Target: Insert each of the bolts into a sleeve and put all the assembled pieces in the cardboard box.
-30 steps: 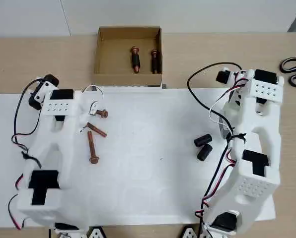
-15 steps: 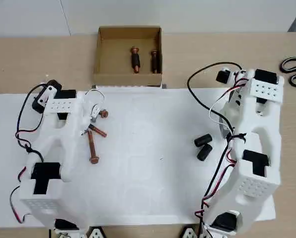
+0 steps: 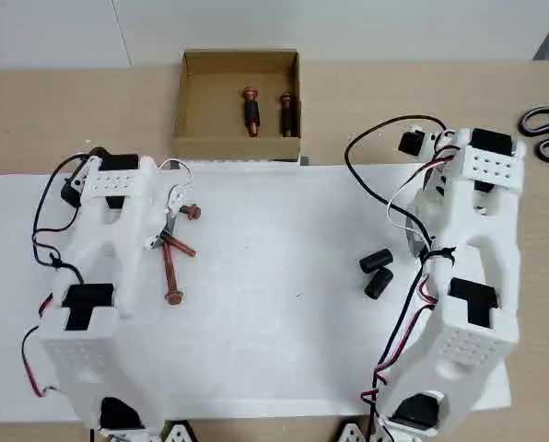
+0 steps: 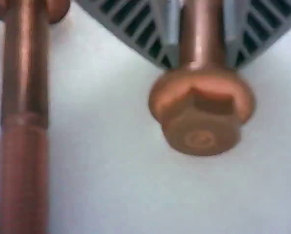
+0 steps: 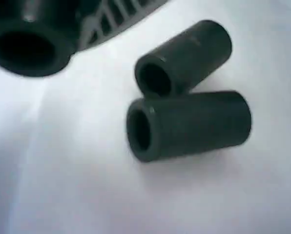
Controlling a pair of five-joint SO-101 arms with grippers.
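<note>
Three copper bolts lie at the mat's left: one [image 3: 190, 212], one [image 3: 179, 245] and one [image 3: 171, 276]. My left gripper [image 3: 169, 232] sits on the middle bolt [image 4: 201, 109], and its grey jaws press on the shaft just behind the head [image 4: 201, 29]. Another bolt [image 4: 23, 122] lies alongside. Two black sleeves [image 3: 377, 260] [image 3: 379, 283] lie by the right arm, also seen as two sleeves [image 5: 184, 56] [image 5: 187, 124] side by side. My right gripper [image 5: 38, 27] holds a third sleeve [image 5: 26, 46] just above the mat. The cardboard box [image 3: 190, 101] contains two assembled pieces [image 3: 251, 109] [image 3: 288, 112].
A white mat [image 3: 274, 331] covers the table between the arms. Scissors [image 3: 546, 129] lie at the far right edge. Black and red cables [image 3: 367, 175] loop beside both arms. The box stands just beyond the mat's far edge.
The left arm swung inward and its gripper came down onto the middle bolt. The right arm and the two loose sleeves stayed put.
</note>
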